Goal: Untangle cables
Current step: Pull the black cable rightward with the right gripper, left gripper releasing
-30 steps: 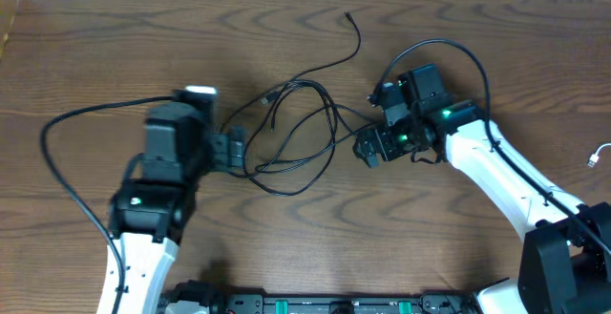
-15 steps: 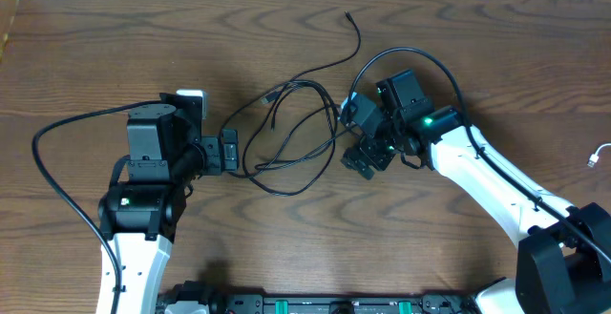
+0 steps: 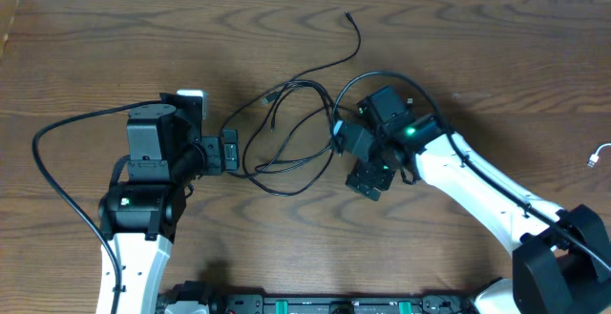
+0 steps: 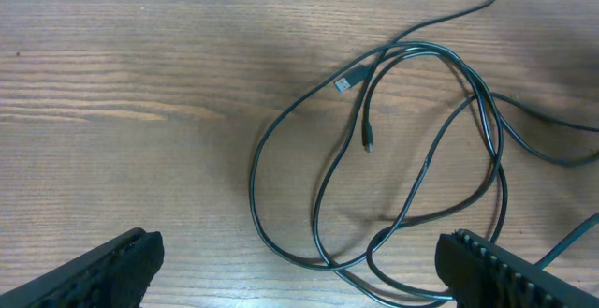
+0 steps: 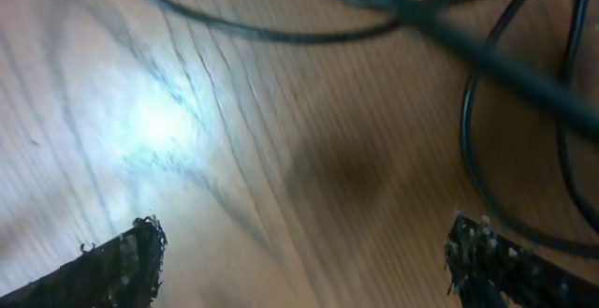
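Centrally, the black cables are seen lying on the table as a loose knot of thin, glossy cords, with several rounded loops crossed over one another between the two arms. One strand is led off toward the far edge and ends in a small dark plug. In the left wrist view a flat silver plug is shown at the upper side of the loops, with a thinner dark tip just below it. A white cable is glimpsed at the right edge, well apart from the tangle; only its end is visible.

The left gripper is held just beside the left side of the loops, its fingers spread wide and clamped on nothing. The right gripper is set at the right side of the knot, jaws likewise parted. Blurred cords are seen ahead of its fingers, and none is gripped.

The table is of dark brown, strongly grained wood. Bare room is left around the tangle, toward the far edge and the far left.
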{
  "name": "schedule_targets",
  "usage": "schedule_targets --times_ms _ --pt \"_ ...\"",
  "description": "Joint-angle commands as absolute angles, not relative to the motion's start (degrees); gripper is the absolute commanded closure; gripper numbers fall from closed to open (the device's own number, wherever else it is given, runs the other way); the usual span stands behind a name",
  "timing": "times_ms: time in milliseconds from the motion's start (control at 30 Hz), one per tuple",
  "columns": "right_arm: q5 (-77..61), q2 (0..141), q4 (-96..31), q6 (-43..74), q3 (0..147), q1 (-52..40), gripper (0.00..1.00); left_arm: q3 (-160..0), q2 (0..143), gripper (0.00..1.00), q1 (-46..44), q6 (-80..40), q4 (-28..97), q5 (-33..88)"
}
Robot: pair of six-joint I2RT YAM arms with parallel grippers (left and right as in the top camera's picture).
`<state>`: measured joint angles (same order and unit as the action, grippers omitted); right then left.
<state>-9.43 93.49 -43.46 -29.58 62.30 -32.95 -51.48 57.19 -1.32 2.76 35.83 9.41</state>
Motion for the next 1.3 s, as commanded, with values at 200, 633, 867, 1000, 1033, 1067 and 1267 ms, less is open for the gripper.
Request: schedule_targets --times_ms 200,633,867,1000,1033,1067,1267 --pt "0.4 89.5 -39.5 -35.5 62.8 -38.7 0.09 -52.7 56.9 0.02 -1.1 2.5 36.0 10.3" --pt "1.1 89.3 -29.4 -43.5 62.8 -39.9 0.02 -52.7 56.9 0.02 -1.1 2.5 36.0 10.3" --pt "0.9 91.3 -28.4 -45.5 62.8 -39.4 0.01 -52.7 56.9 0.02 -1.1 2.5 36.0 10.3" --pt "1.0 95.3 -26.3 -45.5 62.8 -39.4 0.08 -52.7 56.9 0.02 -1.1 2.5 36.0 10.3" --pt "1.0 96.4 -25.4 -45.5 62.8 -39.4 0.15 -52.7 56.9 0.02 -1.1 2.5 36.0 10.3" --pt "1.0 97.4 -24.6 -45.5 62.8 -39.4 0.21 -52.7 56.9 0.02 -1.1 2.5 36.0 10.3" --pt "2.1 101.1 -22.5 -42.8 62.8 -39.4 0.99 -52.7 56.9 0.02 -1.1 2.5 36.0 10.3"
